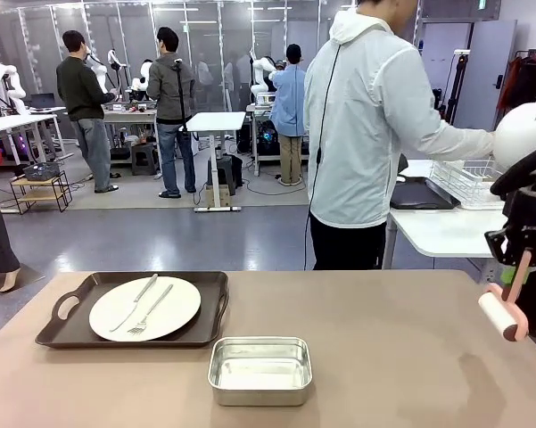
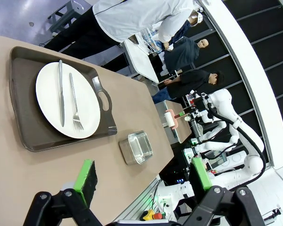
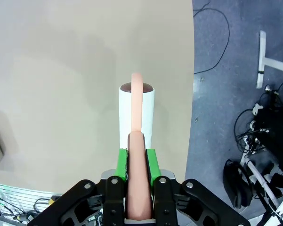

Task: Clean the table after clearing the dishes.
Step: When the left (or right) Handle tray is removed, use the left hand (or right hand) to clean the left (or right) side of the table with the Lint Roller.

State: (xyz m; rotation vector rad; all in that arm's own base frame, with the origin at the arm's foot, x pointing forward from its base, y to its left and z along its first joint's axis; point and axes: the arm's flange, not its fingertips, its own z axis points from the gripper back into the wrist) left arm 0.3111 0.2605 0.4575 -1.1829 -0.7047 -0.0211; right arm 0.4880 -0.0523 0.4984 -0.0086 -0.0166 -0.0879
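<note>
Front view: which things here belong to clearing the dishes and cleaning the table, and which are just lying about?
Part of the job:
- table
- tray with plate, knife and fork
- lint roller, held in the shut right gripper
- steel pan, empty, to the right of the tray and a little nearer

Lying about:
- wire rack on the white table beyond

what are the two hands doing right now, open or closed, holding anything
left hand: open, holding nothing
right hand: closed on the pink handle of the lint roller
</note>
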